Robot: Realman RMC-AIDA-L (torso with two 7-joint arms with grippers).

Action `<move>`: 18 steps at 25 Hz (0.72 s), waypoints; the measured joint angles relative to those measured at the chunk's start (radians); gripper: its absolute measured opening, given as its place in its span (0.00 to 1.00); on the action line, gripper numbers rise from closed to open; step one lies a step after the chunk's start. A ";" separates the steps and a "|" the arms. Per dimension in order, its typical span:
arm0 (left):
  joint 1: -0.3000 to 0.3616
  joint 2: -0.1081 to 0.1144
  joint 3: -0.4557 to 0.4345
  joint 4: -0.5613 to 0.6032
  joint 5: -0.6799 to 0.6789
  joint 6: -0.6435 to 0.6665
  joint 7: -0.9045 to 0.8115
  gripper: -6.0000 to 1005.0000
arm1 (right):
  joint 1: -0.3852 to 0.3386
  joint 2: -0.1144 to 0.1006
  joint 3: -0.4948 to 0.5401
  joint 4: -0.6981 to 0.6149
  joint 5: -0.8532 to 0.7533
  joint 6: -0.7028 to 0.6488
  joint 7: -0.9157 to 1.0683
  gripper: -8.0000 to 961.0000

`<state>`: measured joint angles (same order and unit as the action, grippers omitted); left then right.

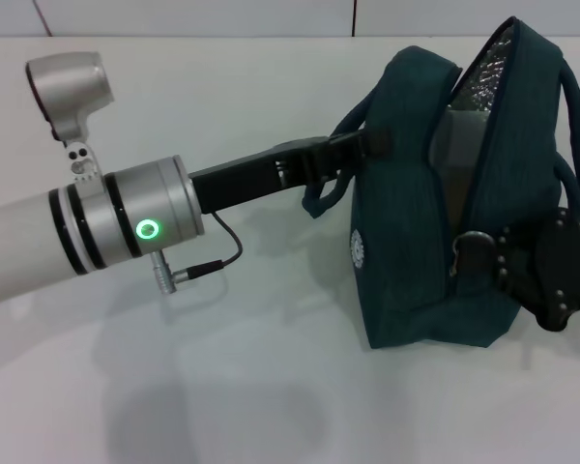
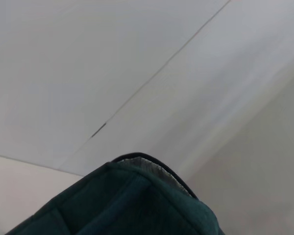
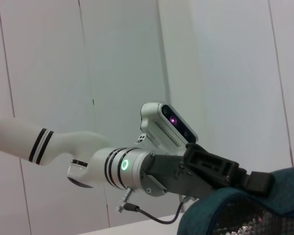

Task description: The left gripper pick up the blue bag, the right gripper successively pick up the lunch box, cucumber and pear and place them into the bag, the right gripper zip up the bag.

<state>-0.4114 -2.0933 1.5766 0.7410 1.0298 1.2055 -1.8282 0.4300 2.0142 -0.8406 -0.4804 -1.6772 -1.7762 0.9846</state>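
Bag (image 1: 416,242) is being zipped: right claw (image 1: 503,263), at 3 o'clock, pinching the ring pull (image 1: 469,253); left claw (image 1: 372,143) gripping the bag's side.

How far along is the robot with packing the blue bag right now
Packing looks finished: no lunch box, cucumber or pear shows on the table. The left gripper holds the blue bag by its side. In hand: the right gripper sits at the zipper's ring pull. Left: the top gapes, silvery lining showing, so zipping remains.
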 joint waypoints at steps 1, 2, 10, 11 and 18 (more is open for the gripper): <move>0.002 0.000 -0.004 0.000 0.000 0.003 0.000 0.09 | 0.000 0.000 0.000 0.000 0.000 0.000 0.000 0.01; 0.004 0.000 -0.013 -0.001 0.000 0.011 0.000 0.09 | 0.006 0.000 0.000 0.000 0.000 0.000 -0.002 0.01; 0.016 0.001 -0.023 -0.010 0.002 0.024 0.025 0.09 | 0.041 0.001 0.000 0.001 0.002 0.000 -0.004 0.01; 0.015 0.001 -0.023 -0.017 0.004 0.024 0.037 0.09 | 0.044 0.001 0.000 0.001 0.002 0.000 -0.004 0.01; 0.007 0.001 -0.039 -0.072 -0.001 0.023 0.131 0.09 | 0.052 0.002 -0.001 0.000 0.004 0.000 -0.004 0.01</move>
<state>-0.4048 -2.0921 1.5372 0.6692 1.0292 1.2280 -1.6970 0.4821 2.0160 -0.8412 -0.4800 -1.6736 -1.7766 0.9801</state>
